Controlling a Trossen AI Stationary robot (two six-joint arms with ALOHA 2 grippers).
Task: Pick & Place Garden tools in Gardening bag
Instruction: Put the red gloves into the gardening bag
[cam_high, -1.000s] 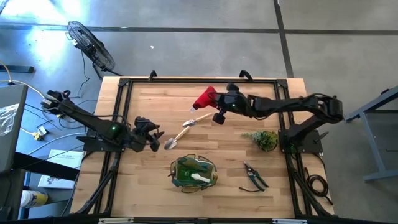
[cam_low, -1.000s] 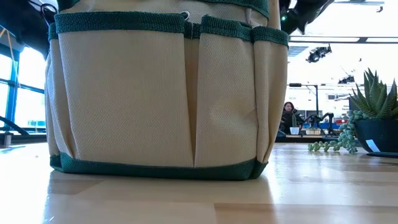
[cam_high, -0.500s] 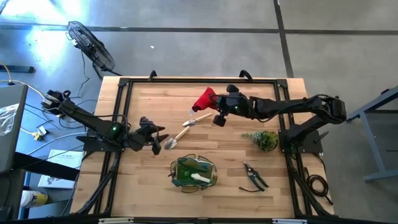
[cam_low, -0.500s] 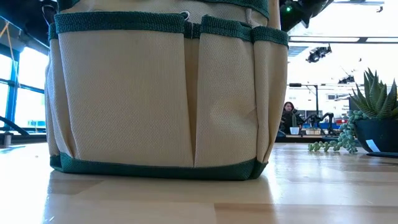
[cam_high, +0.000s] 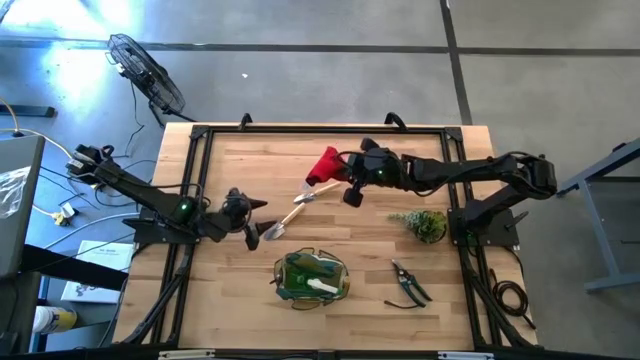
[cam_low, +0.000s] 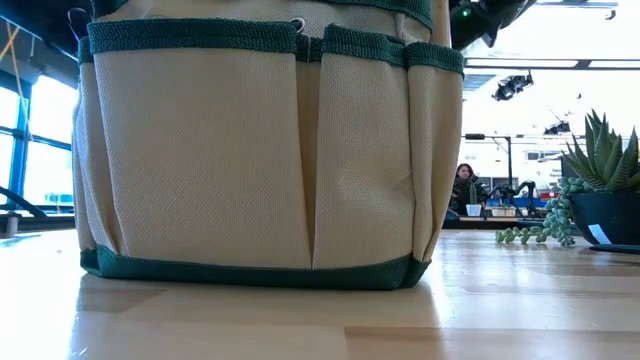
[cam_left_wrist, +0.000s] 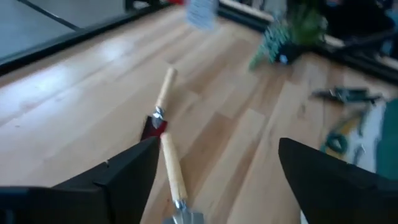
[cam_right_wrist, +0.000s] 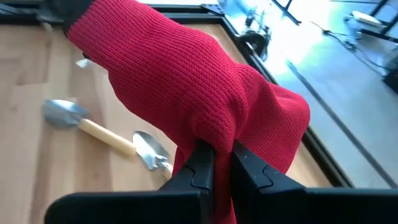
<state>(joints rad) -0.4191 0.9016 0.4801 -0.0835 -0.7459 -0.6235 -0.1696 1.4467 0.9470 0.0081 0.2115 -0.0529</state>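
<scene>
Right tool (cam_right_wrist: 216, 163) clamped on red glove (cam_right_wrist: 186, 81); left tool (cam_left_wrist: 214, 180) spread over trowel (cam_left_wrist: 169, 163); shears (cam_high: 408, 283) left on counter (cam_high: 230, 285); bag (cam_high: 310, 277) seemingly holds something

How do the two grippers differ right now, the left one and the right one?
The right gripper has its fingers pinched shut on the red glove, lifted at the table's far middle; the left gripper has its fingers spread wide and holds nothing. The left gripper sits just short of a wooden-handled trowel, while the right gripper is already past its grasp. Both are dark two-finger grippers over the wooden table.
</scene>
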